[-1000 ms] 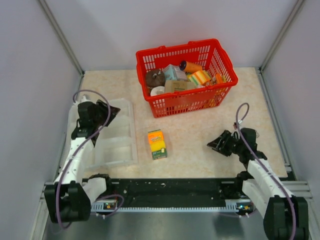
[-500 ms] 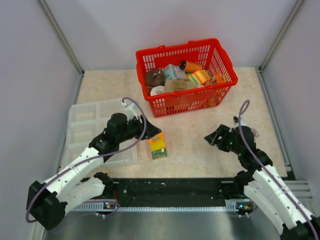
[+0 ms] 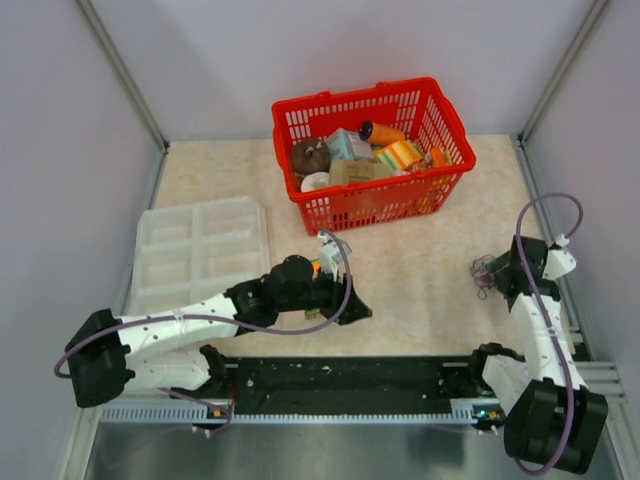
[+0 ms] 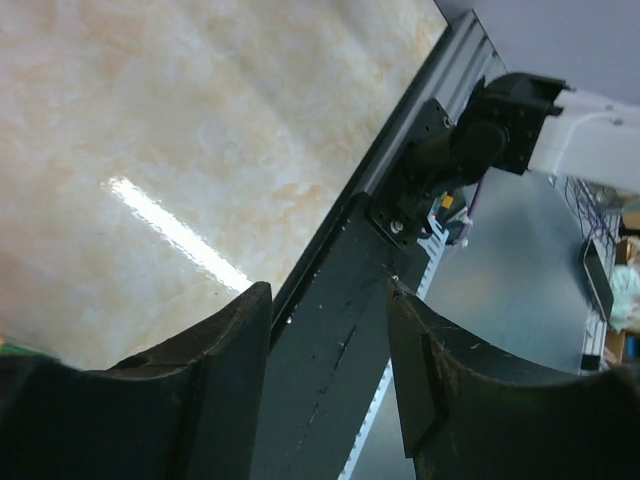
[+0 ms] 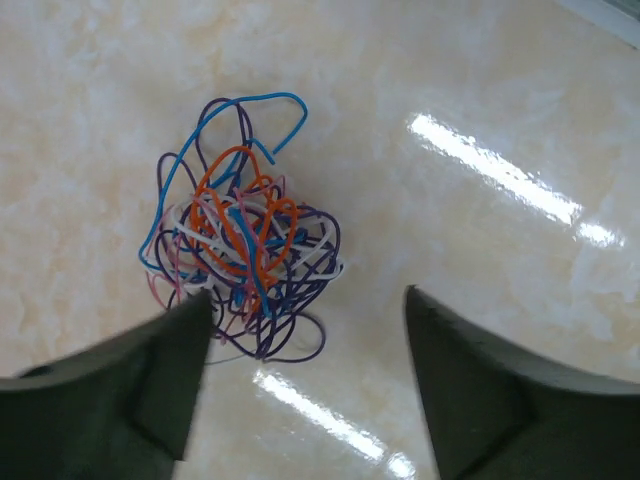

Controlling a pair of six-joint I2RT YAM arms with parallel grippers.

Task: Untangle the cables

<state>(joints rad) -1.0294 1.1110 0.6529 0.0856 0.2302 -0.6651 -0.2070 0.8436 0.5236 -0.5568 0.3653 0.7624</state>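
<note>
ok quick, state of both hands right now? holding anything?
Left hand: open, empty.
Right hand: open, empty, just above the tangled cables, not gripping them.

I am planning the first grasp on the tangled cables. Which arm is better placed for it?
Right. The right gripper hangs open over the cables, while the left gripper is far off, with no cables in its view.
</note>
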